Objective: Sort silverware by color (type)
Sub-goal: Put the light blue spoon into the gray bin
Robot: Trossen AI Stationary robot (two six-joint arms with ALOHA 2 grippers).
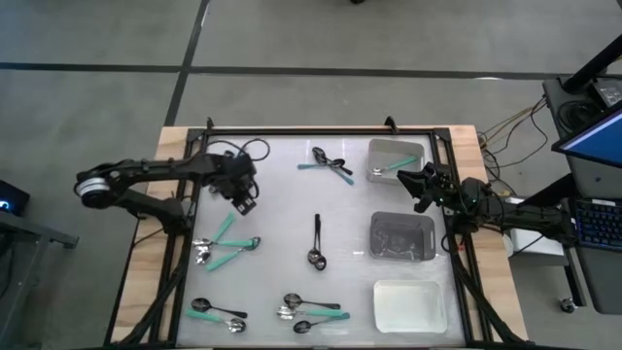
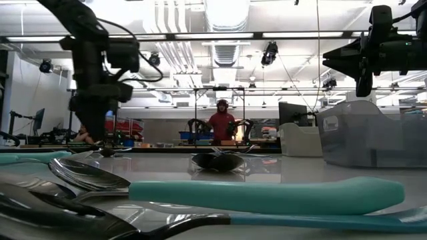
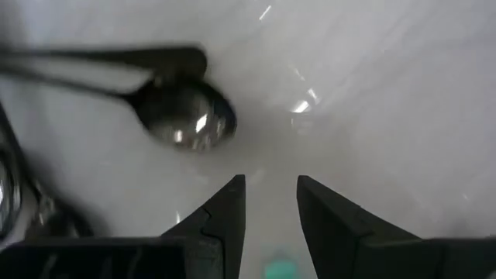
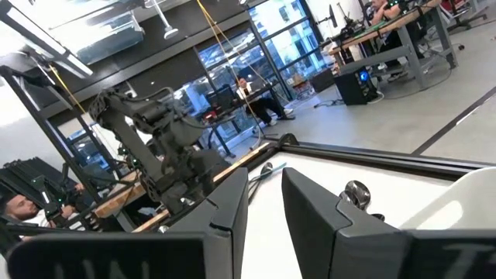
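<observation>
Dark-fingered left hand: hovers over the white table at its left side, fingers parted with a narrow gap, nothing between them. In the left wrist view a dark spoon bowl lies on the table just ahead of the fingertips, apart from them; a speck of teal shows low in the gap.

Right hand: raised at the table's right side, beside the far grey tray, fingers apart and empty.

Silverware near the left hand: cluster of teal-handled spoons just beside and below it, bowls overlapping.

Silverware farther out:
- Two all-black spoons, side by side mid-table, lying lengthwise.
- Crossed group at the far edge, two teal-handled, one dark.
- One teal-handled and one black spoon at the near left corner.
- Group of about four near the front centre, teal handles and metal bowls mixed.

Containers, all along the right side:
- Far grey tray: holds one teal-handled spoon.
- Middle grey tray: dark items inside, kind cannot be told.
- Near white tray: nothing visible inside.

Obstructions: in the low view, close spoons with a teal handle fill the foreground; a person stands in the room beyond the table.
</observation>
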